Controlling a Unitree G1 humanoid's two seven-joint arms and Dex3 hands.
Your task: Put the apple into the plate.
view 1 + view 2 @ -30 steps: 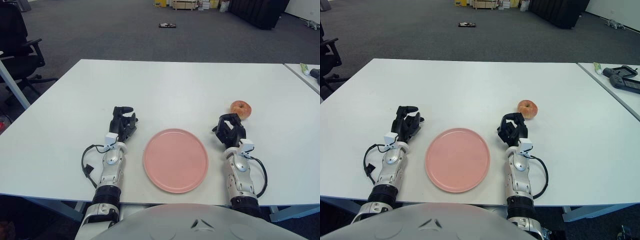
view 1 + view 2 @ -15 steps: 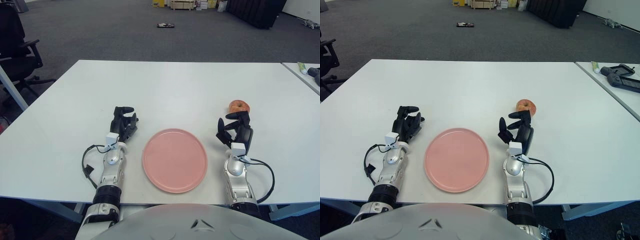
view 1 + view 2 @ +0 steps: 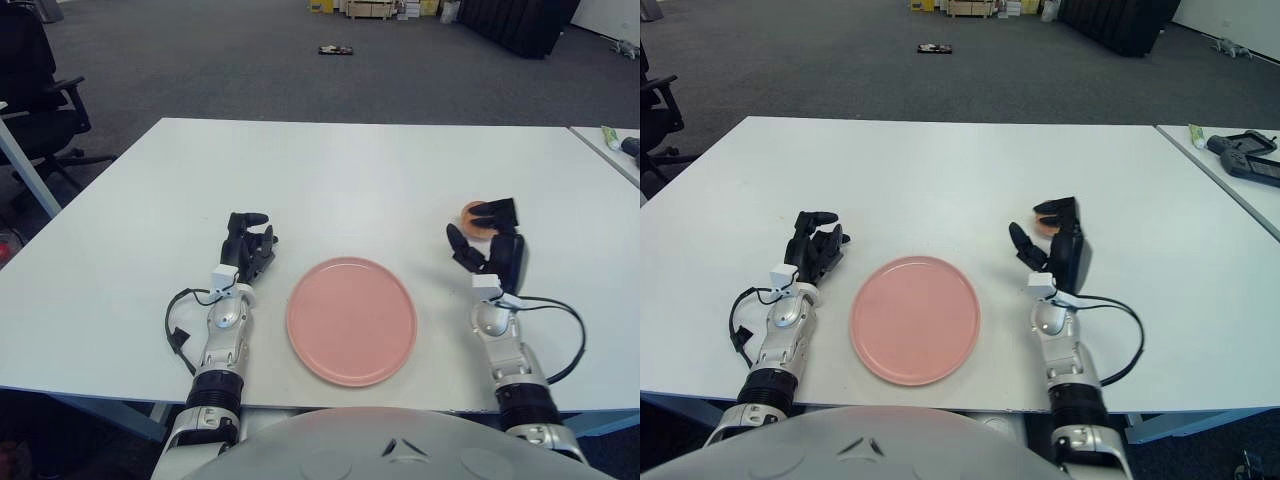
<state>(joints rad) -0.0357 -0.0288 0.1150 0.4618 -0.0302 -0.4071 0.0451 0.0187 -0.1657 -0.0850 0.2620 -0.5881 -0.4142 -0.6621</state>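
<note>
The apple (image 3: 470,211), reddish-orange, sits on the white table to the right of and a little beyond the pink plate (image 3: 350,320). The plate is empty and lies near the front edge, between my two hands. My right hand (image 3: 478,228) is raised off the table with its fingers spread. It stands just in front of the apple, hides most of it, and holds nothing. I cannot tell whether a finger touches the apple. My left hand (image 3: 247,245) rests on the table left of the plate, relaxed and empty.
A second table at the far right carries a black controller (image 3: 1245,160) and a green tube (image 3: 1196,133). A black office chair (image 3: 35,90) stands off the table's left side. The table's front edge (image 3: 330,400) lies just below the plate.
My right hand has lifted off the table, opened its fingers and moved right and forward towards the apple, now covering most of it. The left hand, plate and apple have not moved.
</note>
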